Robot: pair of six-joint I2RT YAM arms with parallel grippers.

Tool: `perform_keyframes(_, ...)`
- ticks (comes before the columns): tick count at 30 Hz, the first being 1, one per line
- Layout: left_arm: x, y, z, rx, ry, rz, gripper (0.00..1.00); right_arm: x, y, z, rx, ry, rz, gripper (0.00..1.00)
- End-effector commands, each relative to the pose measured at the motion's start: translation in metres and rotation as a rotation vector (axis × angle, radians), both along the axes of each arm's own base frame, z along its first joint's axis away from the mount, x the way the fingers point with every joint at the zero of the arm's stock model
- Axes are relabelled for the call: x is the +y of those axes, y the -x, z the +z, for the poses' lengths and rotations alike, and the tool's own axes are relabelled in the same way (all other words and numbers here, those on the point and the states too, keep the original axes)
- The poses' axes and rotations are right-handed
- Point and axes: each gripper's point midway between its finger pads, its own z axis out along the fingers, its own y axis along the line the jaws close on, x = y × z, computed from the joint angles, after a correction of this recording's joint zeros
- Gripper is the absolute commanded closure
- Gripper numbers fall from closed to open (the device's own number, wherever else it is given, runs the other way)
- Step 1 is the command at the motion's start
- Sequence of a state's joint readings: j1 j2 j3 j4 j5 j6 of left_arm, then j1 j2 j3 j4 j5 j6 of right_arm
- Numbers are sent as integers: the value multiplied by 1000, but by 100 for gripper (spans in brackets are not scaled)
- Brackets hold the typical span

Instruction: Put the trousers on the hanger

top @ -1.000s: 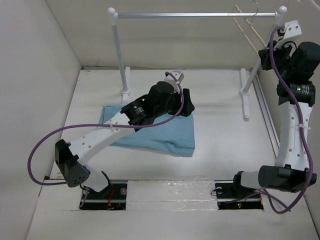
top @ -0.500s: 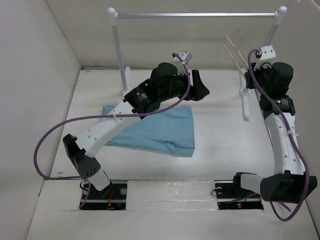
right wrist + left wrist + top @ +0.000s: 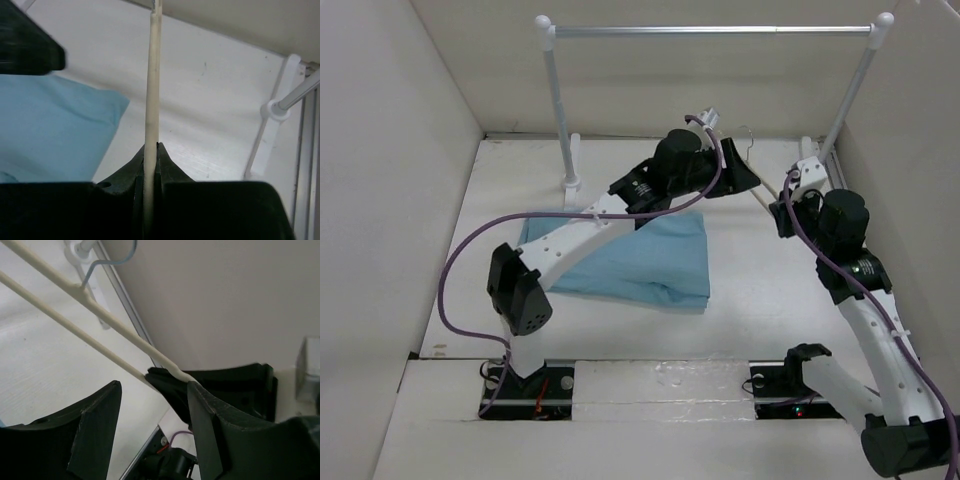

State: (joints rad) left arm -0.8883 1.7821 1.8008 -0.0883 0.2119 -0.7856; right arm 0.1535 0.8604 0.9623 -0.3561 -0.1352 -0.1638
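The left arm lay extended from its base at the near left, diagonally up and over the trousers, wrist raised toward the far middle of the table. The left gripper was released: in its wrist view the fingers stood well apart, and the bars of the hanger ran past beyond their tips. Contact between those fingers and the hanger could not be determined.

The right arm rose from the near right and bent inward, wrist turned left. The right gripper was clenched on the hanger, its jaws pinching the pale bar, which ran straight up out of them. The hanger was held off the table, just right of the left gripper, below the clothes rail.

The trousers lay folded flat on the table, left of centre, beneath the left arm and apart from the hanger.
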Motion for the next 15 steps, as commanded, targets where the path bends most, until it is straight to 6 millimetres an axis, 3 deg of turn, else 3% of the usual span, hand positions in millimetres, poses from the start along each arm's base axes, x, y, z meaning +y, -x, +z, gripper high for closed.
perform_keyframes(1,-16,-4,13,27,92,-23,49,4,9,2,-22,-33,-18,100)
perform_keyframes(8,-34,-20,-26,96,35,-4,48,15,23,-7,-6,-51,16,100)
perform_keyframes(14,-42,-21,-32,108,75,-17,48,27,36,-24,43,-10,41,100)
perform_keyframes(15,-42,-21,-36,115,69,-17,49,21,35,-26,41,4,5,100)
